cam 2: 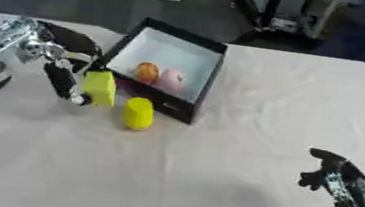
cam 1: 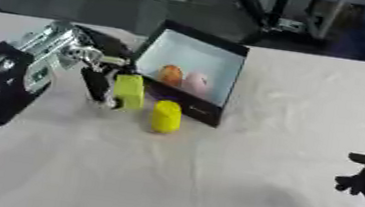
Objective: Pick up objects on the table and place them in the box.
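Note:
A black box (cam 1: 232, 77) with a pale inside stands at the table's back centre. An orange object (cam 1: 169, 74) and a pink object (cam 1: 196, 82) lie in it. My left hand (cam 1: 100, 84) is just left of the box's near corner, its fingers curled round a yellow-green block (cam 1: 129, 91) held upright. A yellow cylinder (cam 1: 166, 116) stands on the cloth right beside the block, in front of the box. My right hand (cam 2: 328, 173) rests at the lower right, fingers relaxed, holding nothing.
A white cloth (cam 1: 239, 173) covers the table. My left arm (cam 1: 3, 82) fills the left side. Chairs, stands and a white sheet lie on the floor beyond the far edge.

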